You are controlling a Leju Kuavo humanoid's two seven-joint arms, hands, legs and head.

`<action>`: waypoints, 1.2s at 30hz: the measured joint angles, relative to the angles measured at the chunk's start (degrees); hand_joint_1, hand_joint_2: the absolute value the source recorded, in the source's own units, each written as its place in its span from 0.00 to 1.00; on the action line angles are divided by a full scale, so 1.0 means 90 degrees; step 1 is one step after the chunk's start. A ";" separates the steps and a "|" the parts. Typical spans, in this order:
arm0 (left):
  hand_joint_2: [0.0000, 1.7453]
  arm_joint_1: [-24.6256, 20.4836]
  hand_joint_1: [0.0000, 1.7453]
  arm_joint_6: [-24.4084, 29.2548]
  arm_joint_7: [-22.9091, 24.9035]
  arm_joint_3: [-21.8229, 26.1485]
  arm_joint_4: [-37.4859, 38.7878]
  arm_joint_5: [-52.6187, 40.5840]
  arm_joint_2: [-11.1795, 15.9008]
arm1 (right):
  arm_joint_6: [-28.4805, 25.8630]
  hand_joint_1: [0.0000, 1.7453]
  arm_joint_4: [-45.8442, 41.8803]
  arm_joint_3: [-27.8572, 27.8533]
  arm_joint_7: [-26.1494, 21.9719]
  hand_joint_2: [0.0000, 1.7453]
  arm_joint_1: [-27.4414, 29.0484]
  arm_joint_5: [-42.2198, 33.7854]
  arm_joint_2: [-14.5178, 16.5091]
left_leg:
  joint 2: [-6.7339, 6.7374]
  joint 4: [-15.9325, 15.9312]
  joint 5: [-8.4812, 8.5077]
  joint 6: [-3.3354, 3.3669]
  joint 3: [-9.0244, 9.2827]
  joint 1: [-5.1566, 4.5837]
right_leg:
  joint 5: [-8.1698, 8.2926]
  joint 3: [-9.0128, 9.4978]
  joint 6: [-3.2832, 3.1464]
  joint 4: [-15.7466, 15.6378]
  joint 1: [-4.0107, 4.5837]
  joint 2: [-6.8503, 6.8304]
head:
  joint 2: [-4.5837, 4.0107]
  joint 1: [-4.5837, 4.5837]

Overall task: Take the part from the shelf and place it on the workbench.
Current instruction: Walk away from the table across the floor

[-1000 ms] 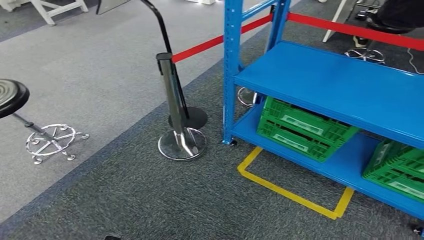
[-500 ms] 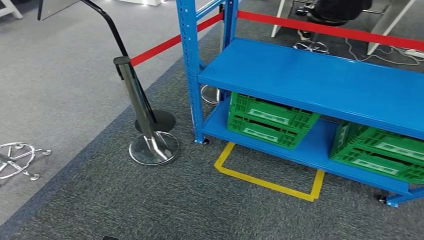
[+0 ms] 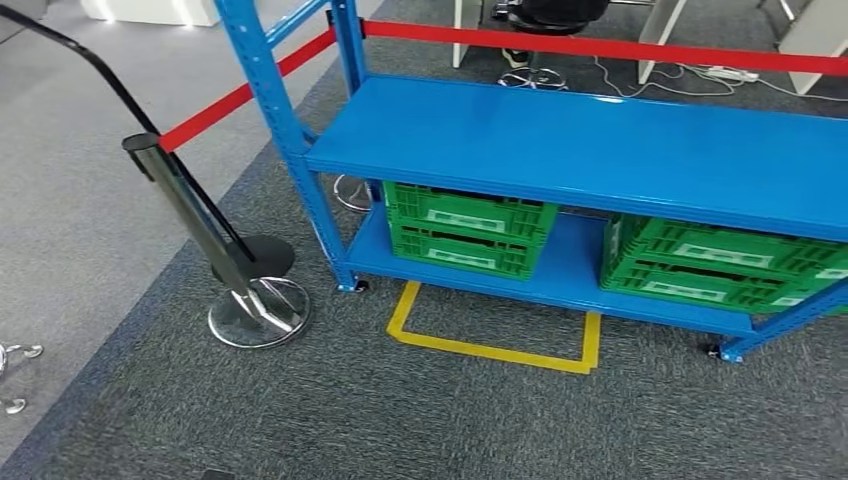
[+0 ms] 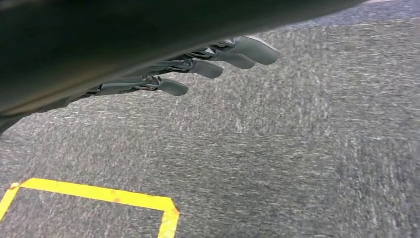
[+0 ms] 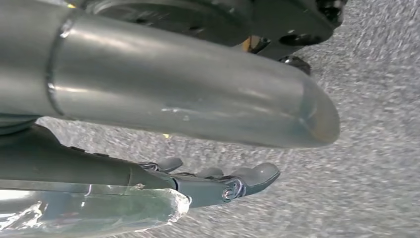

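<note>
Left hand: the left hand (image 4: 198,62) hangs over the grey carpet (image 4: 297,148), fingers stretched out, slightly apart and holding nothing.
Right hand: the right hand (image 5: 218,181) hangs above the carpet; whether it grips anything cannot be told. A clear wrapped object (image 5: 94,210) lies just beside it.
Floor mark: a yellow tape outline (image 3: 495,345) lies on the carpet in front of the shelf.
Shelf: the blue shelf (image 3: 590,150) has a bare upper board; two stacks of green crates (image 3: 465,228) sit side by side on the lower board.
Part: cannot be made out on the shelf.
Barrier: a chrome post (image 3: 215,250) with red belt (image 3: 245,95) stands left of the shelf.
</note>
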 joint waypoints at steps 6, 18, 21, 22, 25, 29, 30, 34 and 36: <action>0.00 0.0040 0.00 -0.0017 -0.0066 0.0061 0.0009 0.0002 -0.0004 | -0.0081 0.00 0.0078 -0.0015 -0.0008 0.00 -0.0032 -0.0015 0.0002 | -0.0415 0.1414 -0.0470 -0.0024 -0.0662 0.0024 | 0.0055 -0.0023 -0.0082 0.0013 0.0018 0.0467 | 0.0000 -0.0016; 0.00 -0.0034 0.00 -0.0090 -0.0309 0.0277 0.0069 -0.0111 -0.0011 | -0.0154 0.00 0.0134 0.0002 -0.0005 0.00 -0.0042 -0.0056 0.0010 | -0.0429 -0.0289 0.0333 0.0261 -0.0027 0.0038 | -0.0558 -0.0828 0.0233 0.1246 -0.0017 0.0291 | 0.0000 0.0038; 0.00 -0.0048 0.00 -0.0100 -0.0332 0.0322 0.0115 -0.0129 -0.0021 | -0.0107 0.00 0.0135 0.0002 0.0001 0.00 -0.0018 -0.0056 0.0010 | -0.0151 -0.0285 0.0322 0.0252 -0.0036 0.0029 | -0.0607 -0.0997 0.0293 0.1698 -0.0047 0.0199 | 0.0000 0.0041; 0.00 -0.0057 0.00 -0.0104 -0.0335 0.0330 0.0121 -0.0130 -0.0027 | -0.0104 0.00 0.0135 0.0002 0.0003 0.00 -0.0008 -0.0056 0.0009 | -0.0073 -0.0285 0.0314 0.0239 -0.0027 0.0030 | -0.0424 -0.0803 0.0301 0.1378 -0.0056 0.0151 | 0.0000 0.0041; 0.00 -0.0077 0.00 -0.0113 -0.0349 0.0367 0.0134 -0.0133 -0.0030 | -0.0104 0.00 0.0136 0.0016 0.0003 0.00 -0.0028 -0.0057 0.0009 | 0.0115 -0.0251 0.0264 0.0138 0.0019 -0.0006 | -0.0034 -0.0118 0.0259 0.0226 -0.0051 -0.0189 | 0.0000 0.0037; 0.00 -0.0126 0.00 -0.0313 -0.0449 0.0433 0.0146 -0.0087 -0.0028 | -0.0121 0.00 0.0140 0.0027 -0.0003 0.00 -0.0027 -0.0035 0.0010 | 0.0199 -0.0204 0.0215 -0.0004 0.0046 -0.0002 | 0.0001 -0.0064 0.0085 0.0073 -0.0011 -0.0104 | 0.0000 -0.0016; 0.25 -0.0136 0.00 -0.0462 -0.0498 0.0455 0.0146 -0.0051 -0.0028 | -0.0133 0.00 0.0142 0.0024 -0.0005 0.00 -0.0023 -0.0010 0.0010 | 0.0084 -0.0105 0.0116 -0.0033 0.0010 0.0015 | 0.0017 -0.0068 0.0046 0.0066 -0.0014 -0.0064 | 0.0000 -0.0022; 1.00 -0.0120 0.00 -0.0784 -0.0582 0.0565 0.0159 -0.0002 -0.0041 | -0.0206 0.00 0.0163 0.0004 0.0022 0.00 -0.0084 0.0107 0.0010 | -0.0379 0.1278 -0.0634 -0.0055 -0.0606 0.0035 | 0.0055 -0.0094 -0.0074 0.0056 0.0016 0.0103 | 0.0000 -0.0039; 1.00 -0.0107 0.00 -0.0801 -0.0583 0.0607 0.0169 -0.0041 -0.0050 | -0.0274 0.00 0.0185 -0.0015 0.0077 0.25 -0.0096 0.0146 0.0010 | -0.0399 0.1519 -0.0567 -0.0015 -0.0749 0.0025 | 0.0059 -0.0093 -0.0090 0.0059 0.0054 0.0190 | 0.0000 -0.0039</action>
